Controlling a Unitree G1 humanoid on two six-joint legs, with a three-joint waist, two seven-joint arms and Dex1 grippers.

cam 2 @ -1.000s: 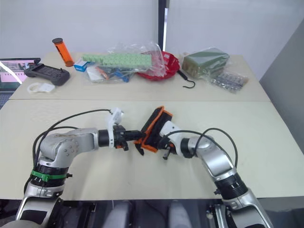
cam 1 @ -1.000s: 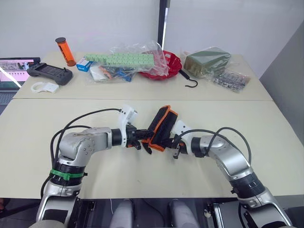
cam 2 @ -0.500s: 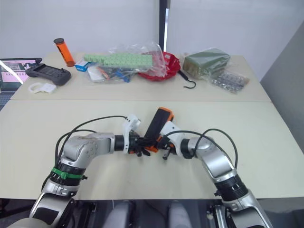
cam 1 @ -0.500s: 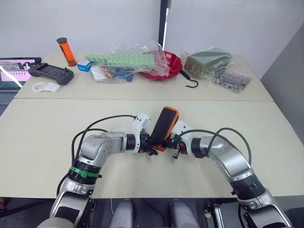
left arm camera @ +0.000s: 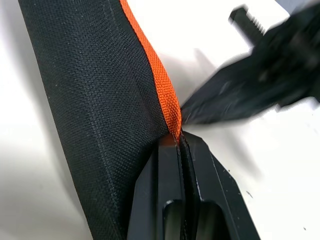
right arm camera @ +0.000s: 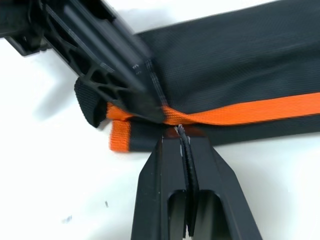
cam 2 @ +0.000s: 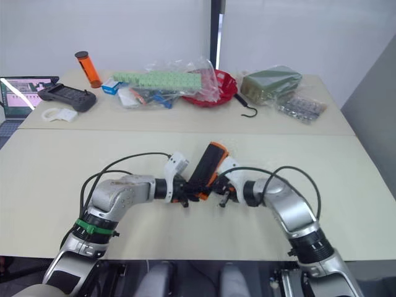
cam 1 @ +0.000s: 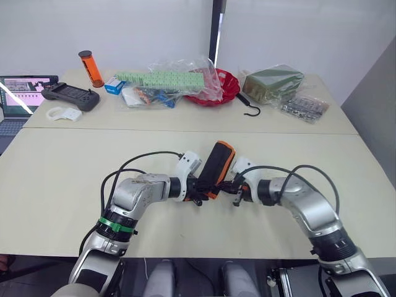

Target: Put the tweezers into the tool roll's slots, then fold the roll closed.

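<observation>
The tool roll [cam 1: 217, 167], black fabric with orange edging, stands folded and nearly on edge at the middle of the near table. My left gripper [cam 1: 202, 189] is shut on its orange edge [left arm camera: 165, 97] from the left. From the right, my right gripper [cam 1: 229, 186] is shut on the orange hem [right arm camera: 240, 112] low on the roll. The two grippers sit close together at the roll's lower end. The slots are hidden inside the fold, and the tweezers are out of view.
On the far table lie a black hook [cam 1: 249, 106], a green packet [cam 1: 272, 81], a red bowl [cam 1: 218, 86], a plastic bag of green parts [cam 1: 164, 79], an orange tube [cam 1: 87, 67], a controller [cam 1: 68, 94] and a laptop [cam 1: 21, 90].
My left gripper has swung right toward the right gripper, carrying the roll's left side over. The roll has gone from half open to folded narrow and upright.
</observation>
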